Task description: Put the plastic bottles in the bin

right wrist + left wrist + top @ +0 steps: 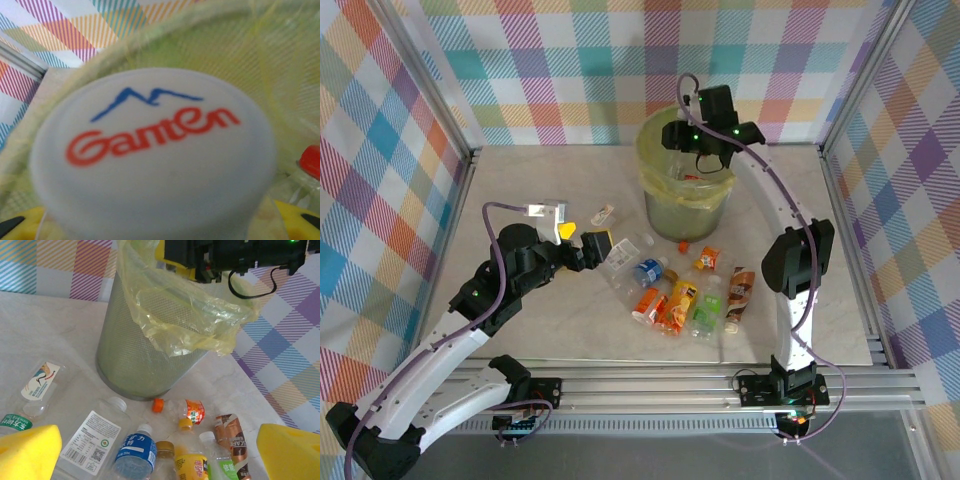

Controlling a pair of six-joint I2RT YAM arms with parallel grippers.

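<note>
— Now, where is the bottle placed with respect to the right tool [702, 158]?

— In the right wrist view a white-capped bottle [155, 150] is seen between the yellow pads [287, 217]. Its cap is turned up toward the camera, so its long axis is judged to run along the tool, base downward. The jaws are set partly apart; whether the bottle is pinched or loose cannot be told.

— And the bin [682, 212]?

— It is found straight below. From above, the right tool is seen over the bagged mouth, inside the rim, and green rim and liner are seen behind the cap. A red cap [311, 161] is made out lower in the bin. The drop is therefore judged to need only a wider opening and no sideways shift.

— What is left on the table [520, 180]?

— A cluster of plastic bottles [680, 295] is laid near the bin's foot, between the two arms. The left tool [159, 455] is held wide open and empty over the cluster's left edge, so the left arm is taken as the nearer one. A large clear bottle [90, 440] with a white label lies closest, its long axis slanted and its cap toward the bin. A blue-labelled bottle [135, 452] lies just beside it.

— What is called for there?

— The jaws would have to be set across that slanted axis, not along it.
</note>
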